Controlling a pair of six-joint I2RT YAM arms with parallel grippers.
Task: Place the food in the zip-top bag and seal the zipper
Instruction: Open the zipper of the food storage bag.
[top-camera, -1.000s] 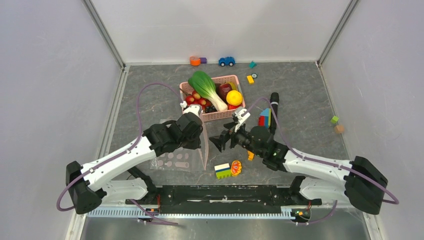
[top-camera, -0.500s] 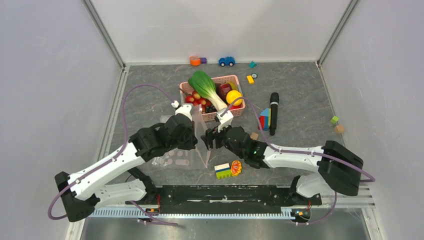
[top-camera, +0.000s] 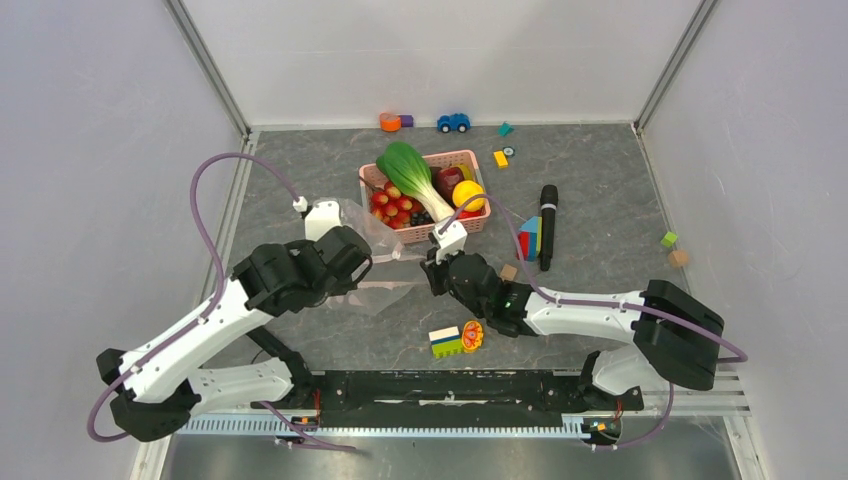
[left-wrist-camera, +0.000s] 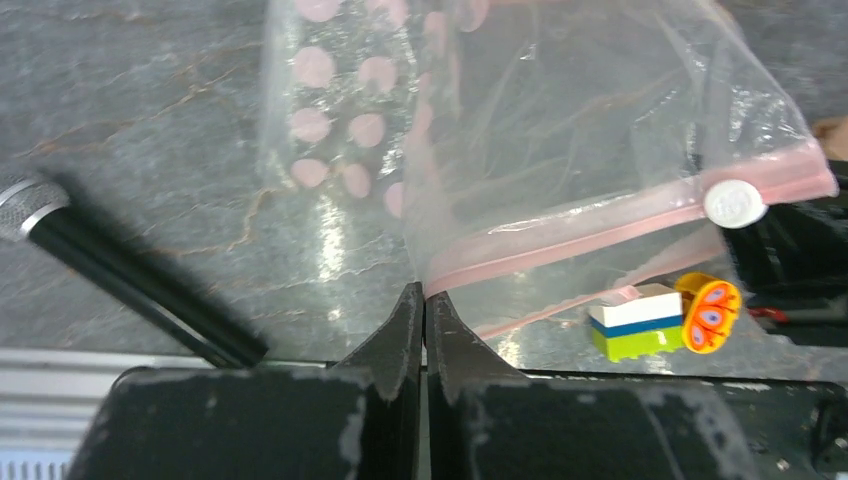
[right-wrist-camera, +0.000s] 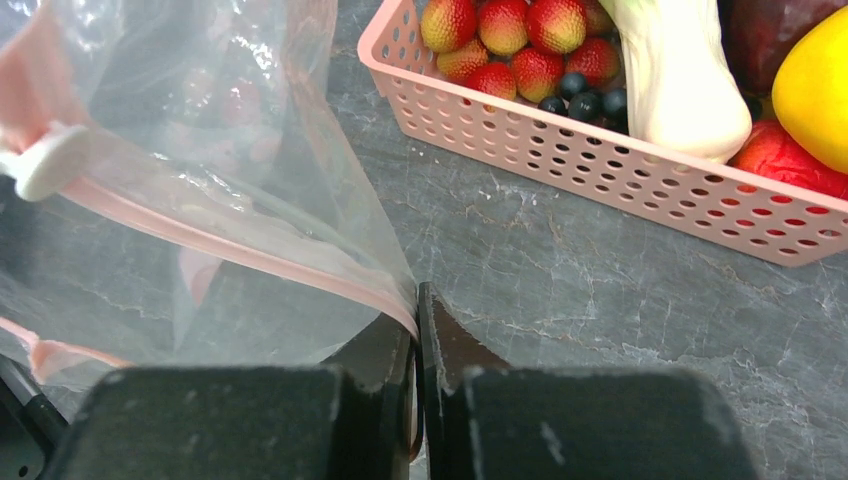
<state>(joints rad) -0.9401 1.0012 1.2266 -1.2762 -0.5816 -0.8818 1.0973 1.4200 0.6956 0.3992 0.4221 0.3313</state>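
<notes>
Both my left pincer (left-wrist-camera: 425, 300) and right pincer (right-wrist-camera: 415, 305) pinch the zipper (left-wrist-camera: 600, 236), holding the zip-top bag (top-camera: 385, 290) stretched crosswise just beside the basket (top-camera: 455, 155), whose food (top-camera: 410, 170) lies nearest my right one.

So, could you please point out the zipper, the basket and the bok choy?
zipper (right-wrist-camera: 230, 250), right wrist view, mid pink strip
basket (right-wrist-camera: 620, 190), right wrist view, near wall
bok choy (top-camera: 403, 162), top view, green leaf

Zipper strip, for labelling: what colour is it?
The zipper is pale pink, clearest in the right wrist view.
</notes>
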